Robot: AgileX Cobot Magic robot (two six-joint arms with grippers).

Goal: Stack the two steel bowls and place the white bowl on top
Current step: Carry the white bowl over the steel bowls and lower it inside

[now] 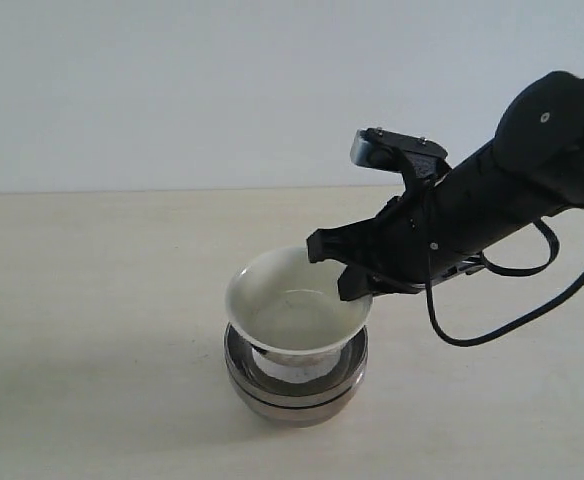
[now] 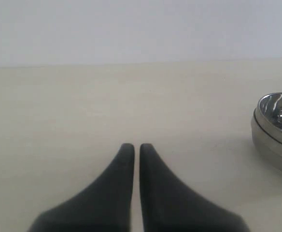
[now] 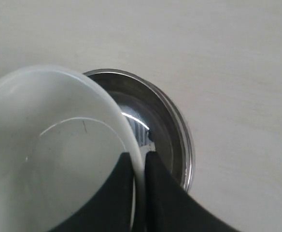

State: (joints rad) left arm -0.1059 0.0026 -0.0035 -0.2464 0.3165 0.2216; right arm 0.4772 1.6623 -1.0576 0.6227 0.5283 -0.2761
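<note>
Bright, soft, even light throughout; a faint shadow spreads toward the exterior view's lower left from the steel bowls [image 1: 294, 392], small glare streaks glint inside them, and the close left gripper [image 2: 137, 147] looks blurred.

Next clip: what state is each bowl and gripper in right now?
Steel bowls: nested one inside the other, upright.
White bowl: pinched at its rim, tilted, low over the stack; unclear whether it rests there.
Right gripper: shut on the bowl's rim.
Left gripper: shut, empty.
</note>
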